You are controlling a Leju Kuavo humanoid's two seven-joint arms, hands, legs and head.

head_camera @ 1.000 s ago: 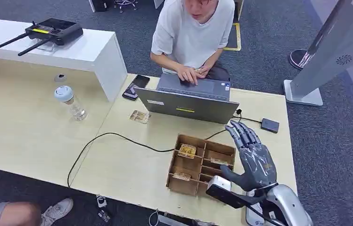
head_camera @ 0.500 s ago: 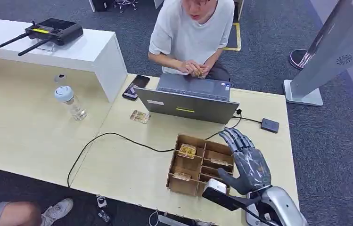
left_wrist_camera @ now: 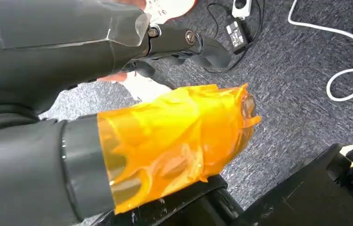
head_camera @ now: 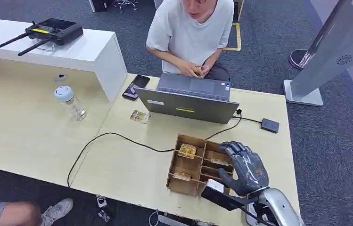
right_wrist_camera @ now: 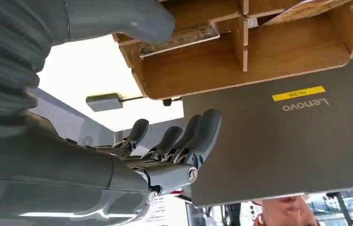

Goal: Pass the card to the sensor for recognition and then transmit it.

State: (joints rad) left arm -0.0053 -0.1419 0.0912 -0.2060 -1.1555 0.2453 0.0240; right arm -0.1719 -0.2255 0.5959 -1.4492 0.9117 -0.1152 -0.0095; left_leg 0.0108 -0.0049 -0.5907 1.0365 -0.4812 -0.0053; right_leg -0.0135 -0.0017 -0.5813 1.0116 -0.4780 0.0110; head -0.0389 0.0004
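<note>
My right hand (head_camera: 246,165) hangs over the right side of the brown wooden box with little compartments (head_camera: 184,168). My dark fingers (head_camera: 234,148) are bent a bit and spread apart, and they hold nothing. My thick grey thumb (right_wrist_camera: 118,20) points at the box, but I cannot tell if it touches the wood. In my right wrist view my fingertips (right_wrist_camera: 207,122) are in the air, with the box and the laptop lid behind them.

I cannot tell what my left hand is doing. My left wrist view looks at grey carpet, with something see-through and orange (left_wrist_camera: 174,141) in front.

I count three yellowish cards in the box: one (head_camera: 187,150) in a back compartment on the left, one (head_camera: 181,176) in a front one on the left, and one (head_camera: 220,162) in a slim slot near my fingers. One more yellowish card (head_camera: 140,117) lies flat on the pale wooden table (head_camera: 127,165), in front of the grey open laptop (head_camera: 187,104).

There is one small dark flat square sensor (head_camera: 269,125) on the table, on a black wire, well apart from the box. One person in a white shirt (head_camera: 191,33) sits behind the laptop. One clear water bottle with a white cap (head_camera: 70,102) stands on the left. One black phone (head_camera: 135,86) lies beside the laptop.
</note>
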